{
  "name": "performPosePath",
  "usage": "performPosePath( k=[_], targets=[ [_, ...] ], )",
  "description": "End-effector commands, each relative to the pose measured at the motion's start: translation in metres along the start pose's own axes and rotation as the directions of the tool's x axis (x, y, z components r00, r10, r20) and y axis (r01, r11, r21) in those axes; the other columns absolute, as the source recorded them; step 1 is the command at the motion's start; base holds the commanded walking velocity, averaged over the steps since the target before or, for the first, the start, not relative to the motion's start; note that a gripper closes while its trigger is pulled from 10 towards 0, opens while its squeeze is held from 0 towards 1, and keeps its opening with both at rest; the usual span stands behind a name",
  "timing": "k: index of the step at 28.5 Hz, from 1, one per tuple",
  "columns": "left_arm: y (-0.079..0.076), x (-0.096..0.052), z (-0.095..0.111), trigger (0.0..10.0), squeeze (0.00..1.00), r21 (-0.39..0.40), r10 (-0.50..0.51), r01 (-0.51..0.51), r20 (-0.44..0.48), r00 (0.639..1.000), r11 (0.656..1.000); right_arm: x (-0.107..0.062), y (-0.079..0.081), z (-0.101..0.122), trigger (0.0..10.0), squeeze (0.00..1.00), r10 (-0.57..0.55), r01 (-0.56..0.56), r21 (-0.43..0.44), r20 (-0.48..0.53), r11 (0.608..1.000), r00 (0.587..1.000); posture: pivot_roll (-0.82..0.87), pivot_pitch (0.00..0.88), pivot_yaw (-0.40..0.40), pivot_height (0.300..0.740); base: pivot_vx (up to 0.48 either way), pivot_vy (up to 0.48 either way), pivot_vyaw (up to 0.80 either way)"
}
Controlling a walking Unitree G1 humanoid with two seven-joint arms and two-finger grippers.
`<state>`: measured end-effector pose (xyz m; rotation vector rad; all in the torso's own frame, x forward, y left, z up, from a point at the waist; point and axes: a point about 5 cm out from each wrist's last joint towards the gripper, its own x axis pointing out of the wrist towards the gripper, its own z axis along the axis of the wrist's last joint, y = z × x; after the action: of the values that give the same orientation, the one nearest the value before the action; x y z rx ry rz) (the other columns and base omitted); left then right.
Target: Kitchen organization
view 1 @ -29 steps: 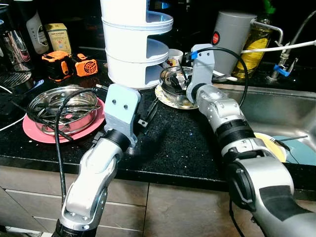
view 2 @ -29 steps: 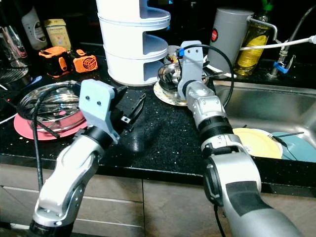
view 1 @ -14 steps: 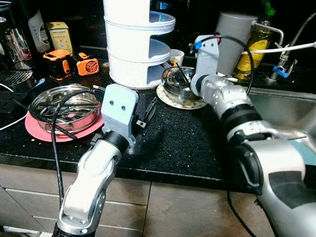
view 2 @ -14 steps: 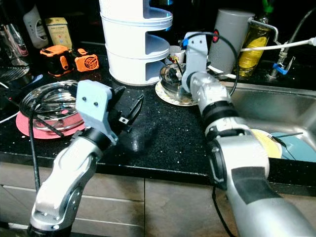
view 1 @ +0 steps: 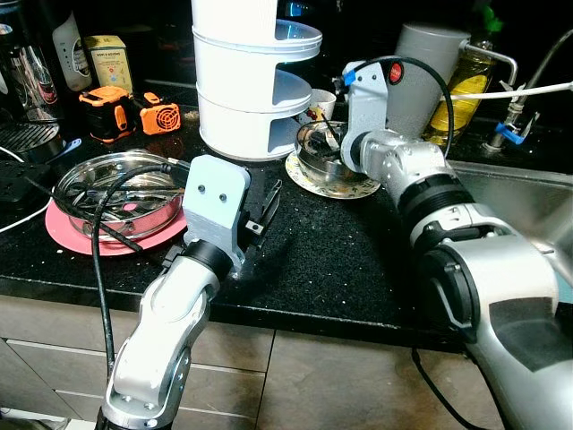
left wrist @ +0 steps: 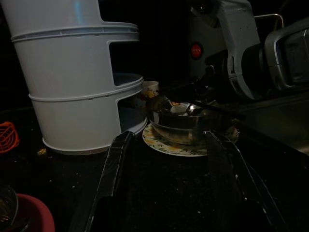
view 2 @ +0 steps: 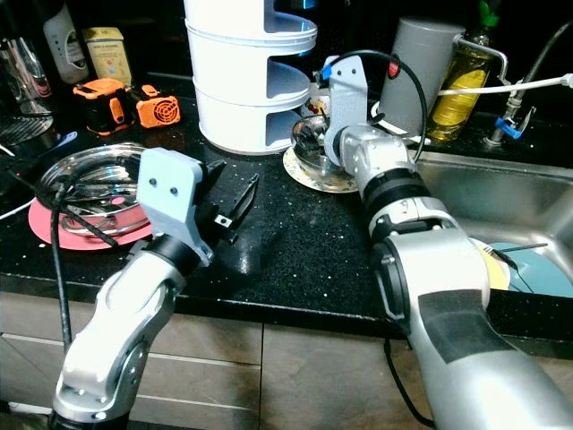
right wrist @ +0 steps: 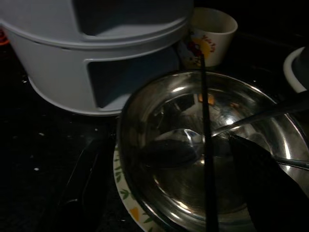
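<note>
My right gripper (right wrist: 164,193) is spread wide across the steel bowl (right wrist: 212,145); one finger outside its rim, spoon (right wrist: 178,145) inside. Left gripper (left wrist: 169,183) open, hovering over the counter (view 1: 331,260), bowl straight ahead.

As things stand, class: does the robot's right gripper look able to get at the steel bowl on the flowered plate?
Probably yes. The right gripper is open at the steel bowl, one finger outside its rim, one over it; a spoon and a chopstick lie inside.

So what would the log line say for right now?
right hand: open, straddling steel bowl rim on floral plate | left hand: open, over black counter | spoon: in bowl
</note>
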<state>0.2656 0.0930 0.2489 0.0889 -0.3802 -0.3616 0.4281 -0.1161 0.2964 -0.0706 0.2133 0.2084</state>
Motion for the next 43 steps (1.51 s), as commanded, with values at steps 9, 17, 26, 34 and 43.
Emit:
performPosePath(
  k=[9,17,26,34,43],
  targets=[
    [-0.003,-0.002,0.0,10.0,0.0,0.005,0.006,-0.006,-0.007,1.0,1.0,0.001,0.002,-0.01,10.0,0.0,0.015,-0.013,0.031,-0.068,0.999,0.998,0.06,0.0,-0.141,0.74,0.0,0.0,0.0],
    [-0.003,-0.002,0.0,10.0,0.0,0.002,0.006,-0.006,-0.008,1.0,1.0,0.001,-0.004,-0.015,10.0,0.0,-0.011,0.016,0.059,-0.075,0.998,0.997,0.06,0.0,-0.138,0.74,0.0,0.0,0.0],
    [-0.004,-0.002,0.0,10.0,0.0,-0.002,0.002,-0.002,-0.009,1.0,1.0,0.002,-0.016,-0.032,10.0,0.0,-0.063,0.073,0.075,-0.123,0.995,0.99,0.06,0.0,-0.136,0.74,0.0,0.0,0.0],
    [-0.004,-0.002,0.0,10.0,0.0,-0.003,0.007,-0.007,-0.01,1.0,1.0,0.002,-0.017,-0.037,4.5,0.0,-0.077,0.087,0.07,-0.136,0.994,0.988,0.06,0.0,-0.143,0.74,0.0,0.0,0.0],
    [-0.004,-0.003,0.001,10.0,0.0,-0.005,0.012,-0.012,-0.009,1.0,1.0,0.002,-0.015,-0.032,0.0,0.0,-0.075,0.083,0.057,-0.126,0.995,0.989,0.06,0.0,-0.145,0.74,0.0,0.0,0.0]
  ],
)
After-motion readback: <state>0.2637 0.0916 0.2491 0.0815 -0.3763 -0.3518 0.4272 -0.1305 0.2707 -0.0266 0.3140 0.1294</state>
